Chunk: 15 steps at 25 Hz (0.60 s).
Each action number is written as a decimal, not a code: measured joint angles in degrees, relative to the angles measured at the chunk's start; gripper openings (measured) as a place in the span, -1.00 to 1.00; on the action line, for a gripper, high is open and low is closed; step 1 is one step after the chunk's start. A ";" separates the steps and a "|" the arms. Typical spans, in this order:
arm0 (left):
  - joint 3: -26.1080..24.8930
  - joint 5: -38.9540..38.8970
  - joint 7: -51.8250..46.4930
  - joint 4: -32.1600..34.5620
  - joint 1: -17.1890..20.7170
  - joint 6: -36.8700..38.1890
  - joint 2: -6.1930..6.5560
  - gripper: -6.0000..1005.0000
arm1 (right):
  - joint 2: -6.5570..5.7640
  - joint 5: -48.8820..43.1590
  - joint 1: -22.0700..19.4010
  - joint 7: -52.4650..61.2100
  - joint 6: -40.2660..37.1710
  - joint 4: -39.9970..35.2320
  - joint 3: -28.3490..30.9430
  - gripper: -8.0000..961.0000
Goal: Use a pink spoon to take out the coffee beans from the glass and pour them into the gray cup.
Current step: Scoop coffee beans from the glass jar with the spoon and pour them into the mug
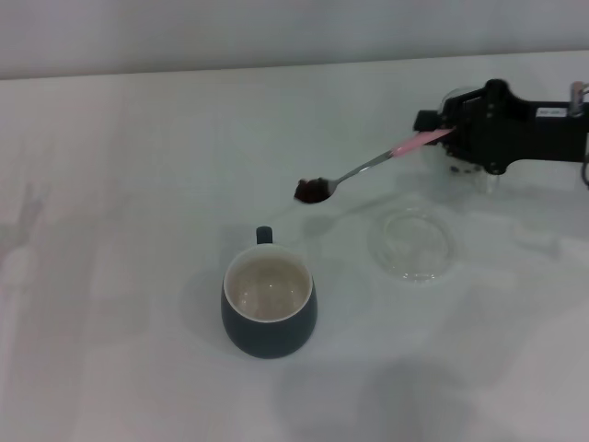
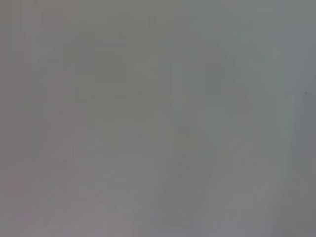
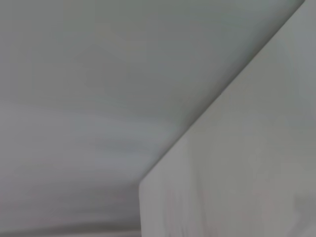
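The pink spoon (image 1: 368,168) slants leftward from the right claw (image 1: 440,134), which reaches in from the far right, clamped on its handle; coffee beans (image 1: 312,190) fill its bowl, raised beyond the gray cup (image 1: 269,305); the glass (image 1: 465,171) sits beneath the claw.

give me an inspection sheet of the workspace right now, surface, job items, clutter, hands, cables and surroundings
Surface: white table, no spills seen.
Pink spoon: held in the air by its handle, bowl carrying coffee beans, beyond the gray cup and not yet over it.
Gray cup: upright, inside looks empty.
Glass: mostly hidden behind the right hand.
Clutter: clear saucer, empty, right of the cup.
Hands: right hand shut on the spoon handle; left hand not in view.
Cables: nothing seen.
Surroundings: pale wall behind the table.
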 joint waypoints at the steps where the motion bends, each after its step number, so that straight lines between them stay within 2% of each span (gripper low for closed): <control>1: -0.01 0.00 0.00 0.00 0.00 0.03 -0.01 0.79 | 0.45 0.04 0.04 0.01 0.08 -0.68 -0.77 -0.52; 4: 0.00 0.00 0.00 0.00 -0.02 0.04 -0.09 0.79 | 1.76 0.17 0.08 0.03 0.34 -2.43 -3.02 -0.52; 6: 0.00 0.00 0.00 0.00 -0.03 0.04 -0.10 0.79 | 2.17 0.26 0.15 -0.24 0.73 -2.86 -4.64 -0.52; 15: 0.00 0.00 0.00 -0.16 -0.09 0.11 -0.08 0.79 | 2.33 1.88 0.05 -3.89 0.92 -2.24 -8.96 -0.51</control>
